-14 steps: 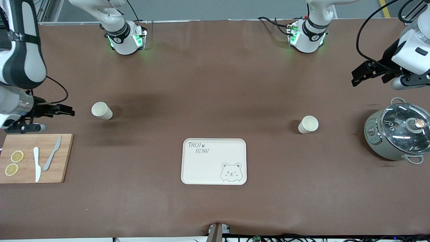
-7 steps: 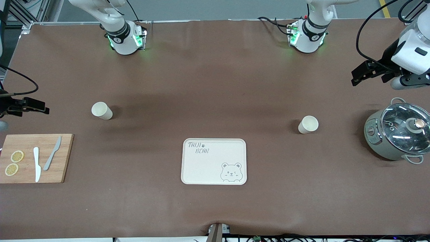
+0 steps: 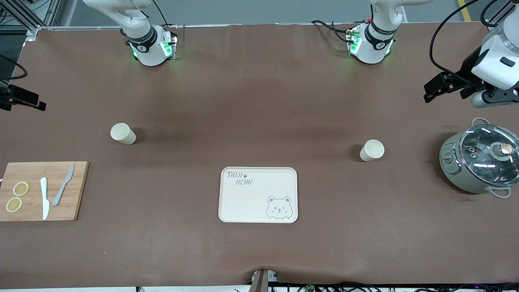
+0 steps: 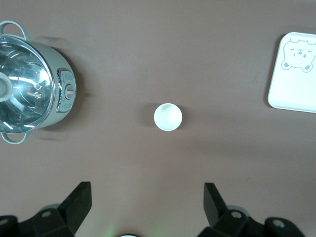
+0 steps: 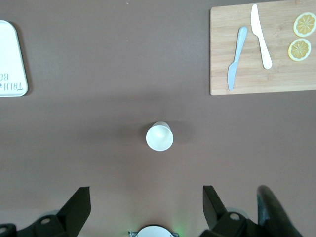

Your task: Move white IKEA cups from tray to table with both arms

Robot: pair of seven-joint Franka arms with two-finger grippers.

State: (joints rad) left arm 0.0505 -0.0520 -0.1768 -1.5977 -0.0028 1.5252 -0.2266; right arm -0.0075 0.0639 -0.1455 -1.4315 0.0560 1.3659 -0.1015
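Even, bright overhead light; all three views sharp. Soft diffuse shadows lie across the brown bench [image 3: 259, 101], short ones beside each cup [image 3: 123, 133]. Strong glare streaks on the glass pot lid [image 3: 488, 152]; same glare in the left wrist view. Green indicator glow spills onto the bench at both arm bases [image 3: 151, 50]. No visible edge distortion.

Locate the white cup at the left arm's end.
The small cream-white handleless cup stands upright on the brown table, between the cream bear-print tray and the grey glass-lidded pot, slightly farther from the front camera than the tray.
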